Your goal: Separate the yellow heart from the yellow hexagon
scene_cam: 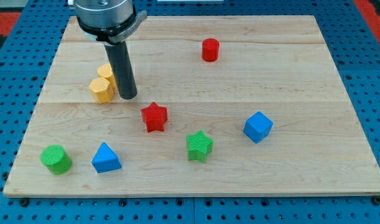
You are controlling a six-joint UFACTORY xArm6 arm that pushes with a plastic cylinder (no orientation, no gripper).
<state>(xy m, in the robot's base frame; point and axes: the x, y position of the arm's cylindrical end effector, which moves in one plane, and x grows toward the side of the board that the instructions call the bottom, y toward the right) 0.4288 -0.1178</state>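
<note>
The yellow hexagon lies on the wooden board at the view's left. The yellow heart sits just above it, touching it, and is partly hidden behind my rod. My tip rests on the board just to the right of both yellow blocks, very close to the hexagon's right side.
A red star lies right and below my tip. A green star, a blue cube, a red cylinder, a blue triangle and a green cylinder are spread over the board.
</note>
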